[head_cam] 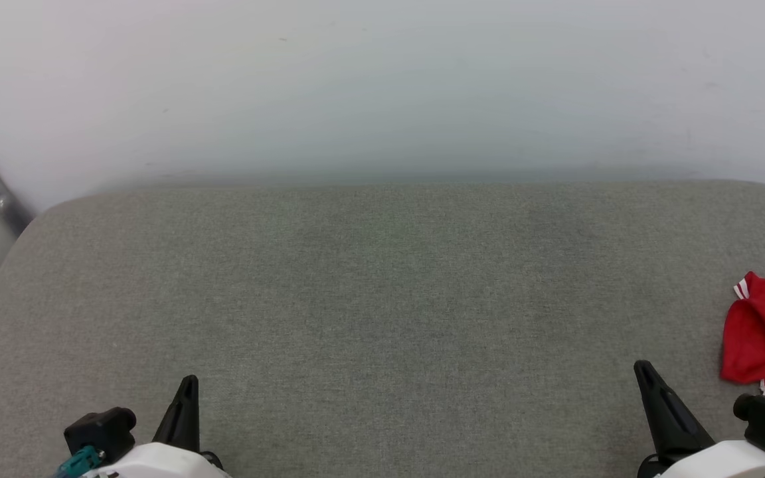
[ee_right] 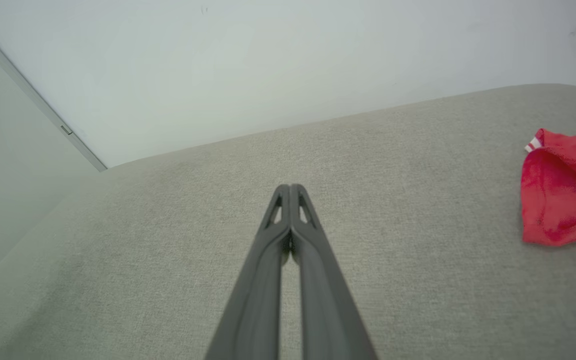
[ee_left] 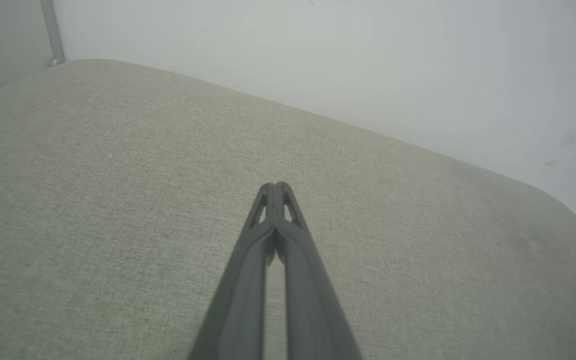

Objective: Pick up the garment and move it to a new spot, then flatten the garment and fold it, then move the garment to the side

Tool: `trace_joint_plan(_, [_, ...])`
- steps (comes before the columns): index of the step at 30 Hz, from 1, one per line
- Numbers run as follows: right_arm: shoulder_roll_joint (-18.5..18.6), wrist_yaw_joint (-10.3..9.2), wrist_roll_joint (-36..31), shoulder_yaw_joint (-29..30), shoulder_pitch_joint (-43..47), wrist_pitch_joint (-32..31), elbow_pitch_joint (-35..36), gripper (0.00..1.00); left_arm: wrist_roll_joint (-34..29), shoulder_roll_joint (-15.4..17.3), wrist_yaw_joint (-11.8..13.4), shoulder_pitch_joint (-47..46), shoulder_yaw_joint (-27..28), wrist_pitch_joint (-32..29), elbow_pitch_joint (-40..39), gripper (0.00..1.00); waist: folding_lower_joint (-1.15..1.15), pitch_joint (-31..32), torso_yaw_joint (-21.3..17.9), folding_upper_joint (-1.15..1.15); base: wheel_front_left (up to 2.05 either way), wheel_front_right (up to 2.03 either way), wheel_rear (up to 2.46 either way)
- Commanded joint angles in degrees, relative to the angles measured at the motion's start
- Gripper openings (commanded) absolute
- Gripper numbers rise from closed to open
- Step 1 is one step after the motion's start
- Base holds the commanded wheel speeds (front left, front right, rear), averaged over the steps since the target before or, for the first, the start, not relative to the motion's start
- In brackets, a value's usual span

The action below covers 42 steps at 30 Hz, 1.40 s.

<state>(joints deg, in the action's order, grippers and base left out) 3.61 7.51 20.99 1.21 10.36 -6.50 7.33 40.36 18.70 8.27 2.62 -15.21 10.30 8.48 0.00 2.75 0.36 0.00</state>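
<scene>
A grey fabric pad [head_cam: 382,299] meets a pale wall [head_cam: 382,86]; above it my left gripper [head_cam: 188,385] and right gripper [head_cam: 643,372] hang pinched closed on nothing, while the garment [head_cam: 764,332] (red, striped trim) lies seemingly bunched at the pad's right edge, near my right gripper

Bare grey cushion [head_cam: 382,299], wall [head_cam: 382,86] behind, garment [head_cam: 764,332] at right edge

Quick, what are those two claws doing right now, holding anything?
Left gripper: shut, holding nothing.
Right gripper: shut, holding nothing; the shirt lies apart from it.
</scene>
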Motion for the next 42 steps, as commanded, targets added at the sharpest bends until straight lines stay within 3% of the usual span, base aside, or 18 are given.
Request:
trace_joint_plan(1, [0.5, 0.00, 2.2, 0.1, -1.8, 0.4, 0.2, 0.00, 1.5, 0.1, -0.5, -1.9, 1.1, -0.3, -0.5, 0.00, 0.00, 0.0, 0.0, 0.00, 0.00, 0.00, 0.00])
trace_joint_plan(16, [1.0, -0.01, 19.1, 0.3, -5.4, 1.1, -4.7, 0.00, 13.4, -3.4, -4.1, -3.8, 5.7, -3.9, 1.2, 0.00, 0.00, -0.5, -0.1, 0.00, 0.00, 0.00, 0.00])
trace_joint_plan(42, [1.2, -0.01, 39.2, 1.0, -9.6, 1.7, -10.8, 0.00, 27.8, -7.8, -8.5, -5.8, 11.4, -8.5, 2.6, 0.00, 0.00, -1.1, -0.1, 0.00, 0.00, 0.00, 0.00])
